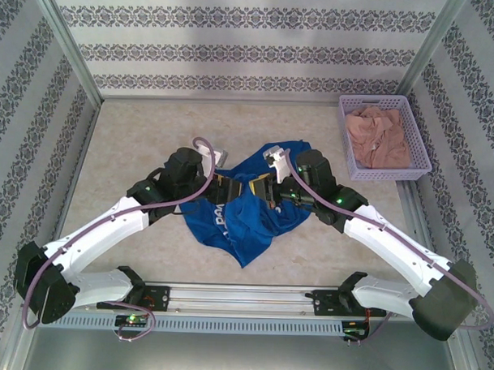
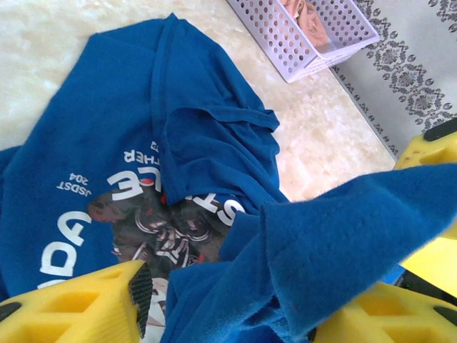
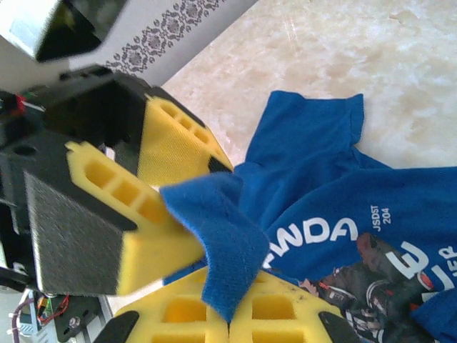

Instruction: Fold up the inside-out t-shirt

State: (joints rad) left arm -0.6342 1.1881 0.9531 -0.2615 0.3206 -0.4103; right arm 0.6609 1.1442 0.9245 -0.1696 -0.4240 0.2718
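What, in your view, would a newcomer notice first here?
The crumpled royal-blue t-shirt at mid-table, white print showing. The right gripper pinches a fold of it, the left gripper open close beside. At far right, a lilac basket holds a pinkish garment.

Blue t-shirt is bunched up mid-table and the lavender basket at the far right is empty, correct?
Not empty: the lavender basket at the far right holds a pinkish-beige garment, as the top view shows. The blue t-shirt is bunched up mid-table, as you say.
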